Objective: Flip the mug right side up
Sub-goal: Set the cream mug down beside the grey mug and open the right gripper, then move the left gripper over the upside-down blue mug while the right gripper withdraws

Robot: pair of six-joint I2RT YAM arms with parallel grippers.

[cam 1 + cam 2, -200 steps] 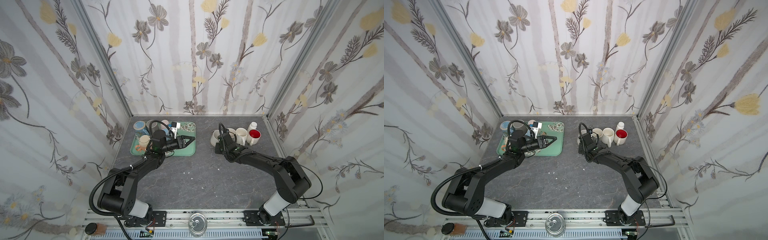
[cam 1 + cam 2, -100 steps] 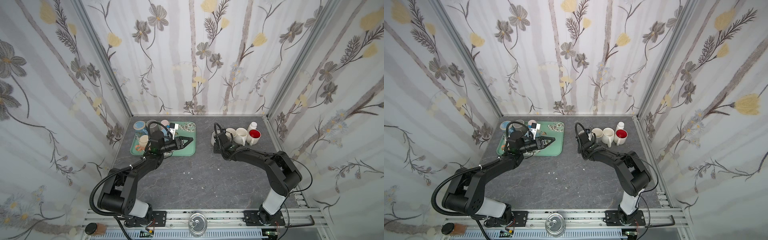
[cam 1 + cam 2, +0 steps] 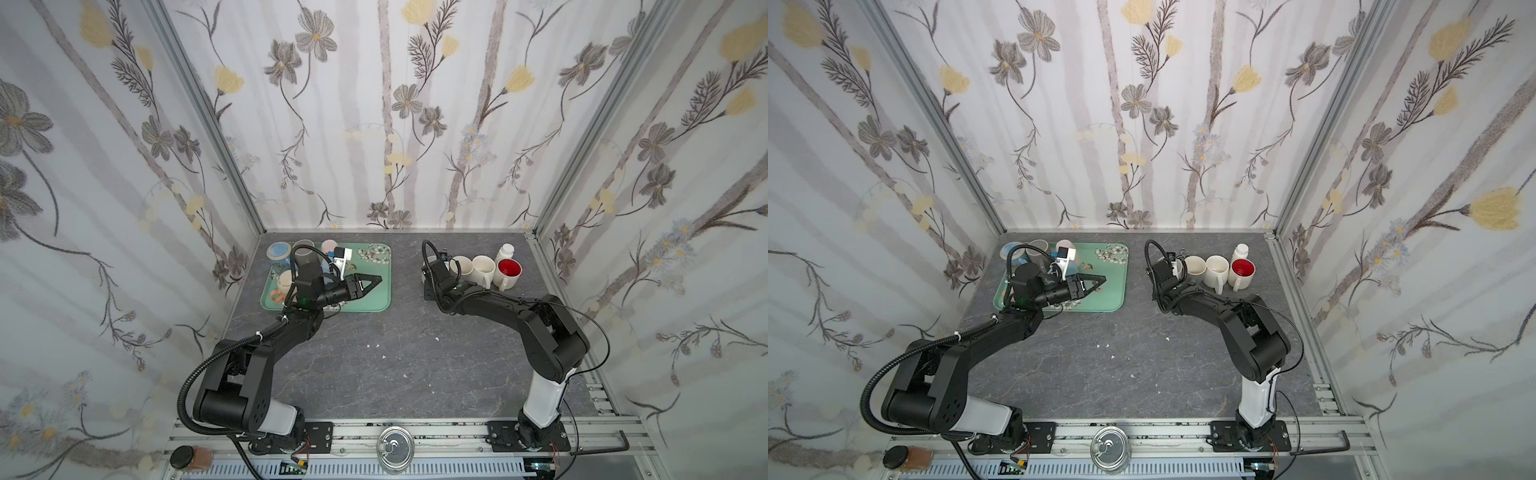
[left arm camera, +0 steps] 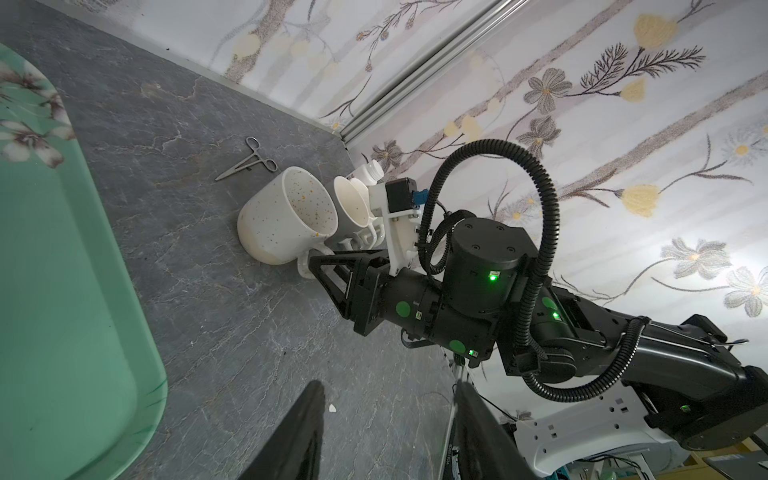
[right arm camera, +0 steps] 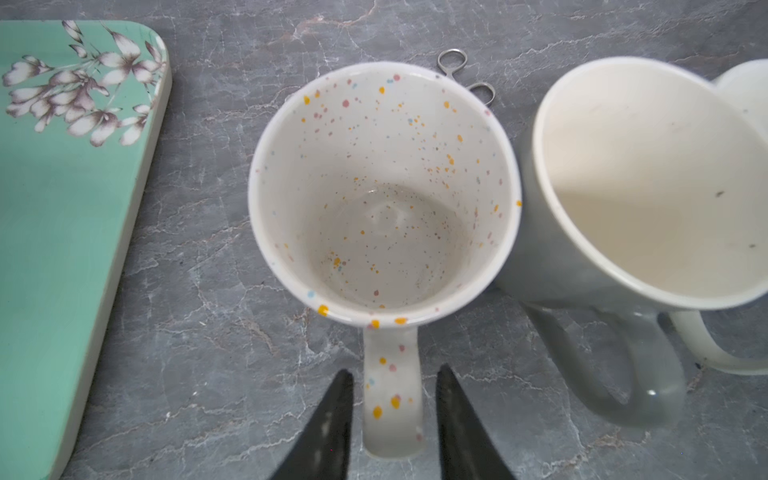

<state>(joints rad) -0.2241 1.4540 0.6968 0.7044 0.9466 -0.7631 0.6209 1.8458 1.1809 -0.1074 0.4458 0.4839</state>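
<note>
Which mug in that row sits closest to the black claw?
The speckled mug, at the row's end nearest the green tray: its handle lies between the right gripper's open fingers. The grey mug beside it is plain.

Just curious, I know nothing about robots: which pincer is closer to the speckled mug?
Right. The right pincer sits open astride the handle of the speckled mug; the left pincer hangs over the green tray, well apart from it.

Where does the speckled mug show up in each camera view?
In a top view: speckled mug, leftmost of the mug row, mostly hidden.
In a top view: mug in the same place.
Left wrist: mug between green tray and grey mug.
Right wrist: likewise, handle between the right gripper's jaws.
Landmark: the tray, in every view.
</note>
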